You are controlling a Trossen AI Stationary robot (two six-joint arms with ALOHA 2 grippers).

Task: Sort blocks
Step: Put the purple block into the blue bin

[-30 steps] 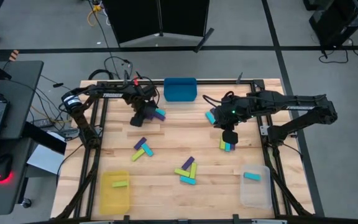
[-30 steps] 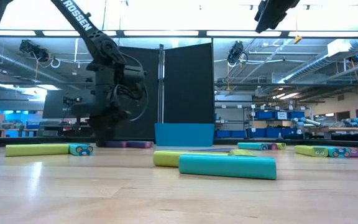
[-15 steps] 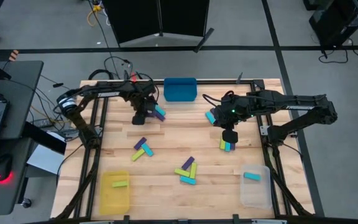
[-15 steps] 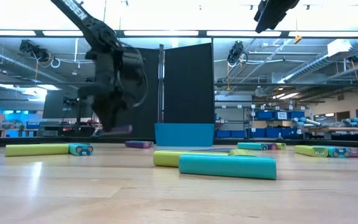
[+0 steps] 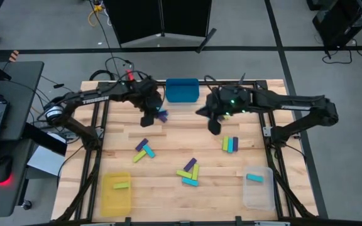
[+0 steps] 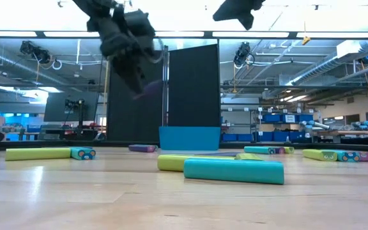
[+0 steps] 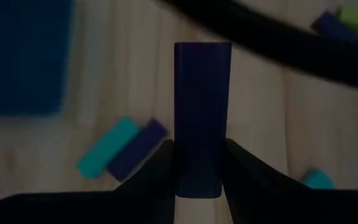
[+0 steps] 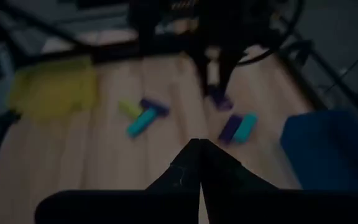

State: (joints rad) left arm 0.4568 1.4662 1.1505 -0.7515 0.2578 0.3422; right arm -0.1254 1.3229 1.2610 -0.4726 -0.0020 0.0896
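My left gripper (image 5: pixel 151 117) hangs above the table's far left part, shut on a purple block (image 7: pixel 202 106) that also shows in the low view (image 6: pixel 147 89). Below it a cyan and a purple block (image 7: pixel 120 149) lie side by side on the wood. My right gripper (image 5: pixel 213 125) is shut on nothing, raised near the blue bin (image 5: pixel 182 90); its closed fingers (image 8: pixel 191 163) show in the right wrist view. Lime, cyan and purple blocks (image 5: pixel 230 144) lie together at the right. Other blocks lie in groups mid-table (image 5: pixel 144 149) and toward the near edge (image 5: pixel 189 171). My left gripper pinches the purple block between its two fingers by its two long sides, near one end (image 7: pixel 197 177). The block runs along the fingers and sticks out past their tips. It is lifted clear of the table and points slanting downward.
A yellow bin (image 5: pixel 104 199) at the near left holds a lime block (image 5: pixel 120 186). A clear bin (image 5: pixel 268 196) at the near right holds a cyan block (image 5: pixel 254 178). The blue bin stands at the far edge between the arms. A laptop and cables sit left of the table.
My left gripper has risen from the table with the purple block, rolling as it went; the block is now lifted clear. My right gripper has moved from above the three blocks at the right toward the far edge and the blue bin, tipping up, leaving those blocks uncovered.
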